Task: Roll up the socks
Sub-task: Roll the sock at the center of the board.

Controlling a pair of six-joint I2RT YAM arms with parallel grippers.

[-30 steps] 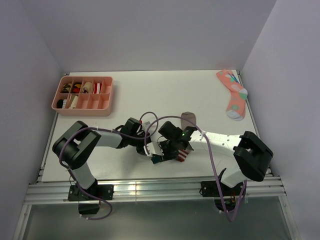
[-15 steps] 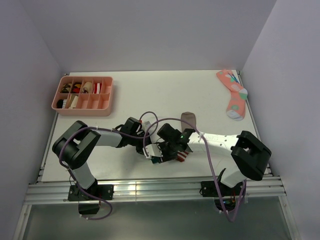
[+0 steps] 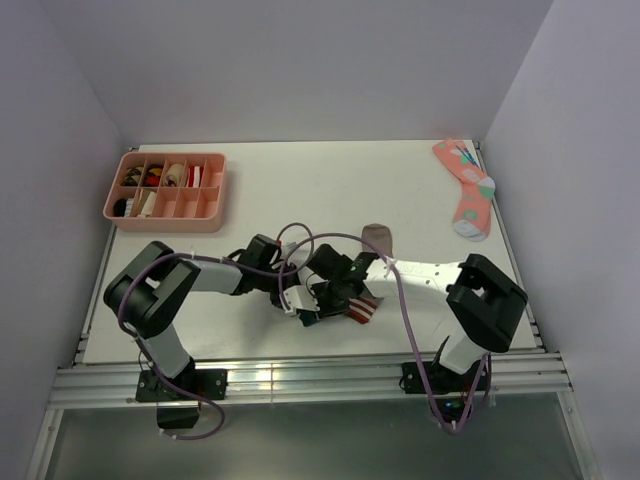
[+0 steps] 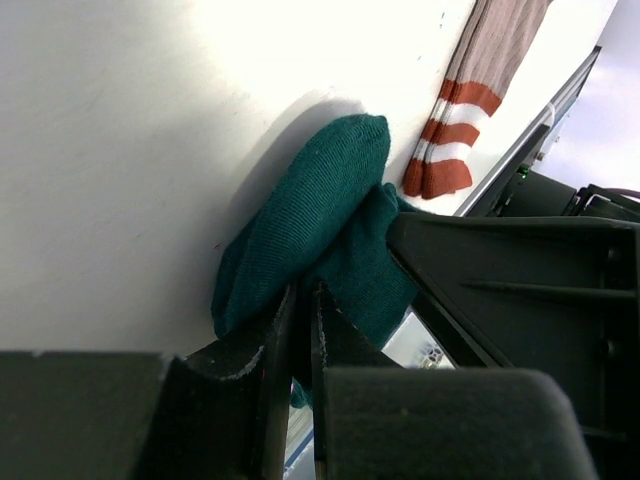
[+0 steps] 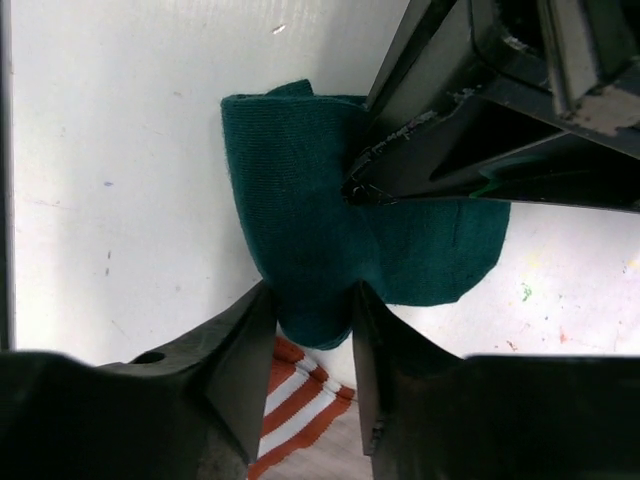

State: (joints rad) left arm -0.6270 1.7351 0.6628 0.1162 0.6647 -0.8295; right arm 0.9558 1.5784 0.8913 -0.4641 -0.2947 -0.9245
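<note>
So both arms are bunched up together near the front edge of the table (image 3: 300,190), right around the 2 socks. The green sock (image 5: 290,180) is folded over into a chunky half-roll lying on the white surface, with a flatter flap of it poking out to one side. The left gripper (image 4: 300,300) is pretty much closed, with only a thin slit between its fingers, and it's pinching a bit of the green fabric at the edge of the bundle. The right gripper (image 5: 312,300) is straddling 1 end of that roll, fingers (image 5: 240,350) on either side, and the fabric fills only part of the gap, so it's still closing, not clamped on yet. From above you can barely see the green one since the 2 wrists cover it. The taupe sock (image 3: 378,238) lies flat just beside it, toe pointing toward the back of the table, with its red-and-white striped cuff (image 4: 450,150) ending right next to the green bundle; neither gripper is on it. Off to the sides there's a pink tray (image 3: 165,213) at back left and a coral sock (image 3: 468,190) at back right, both well apart from the action.
</note>
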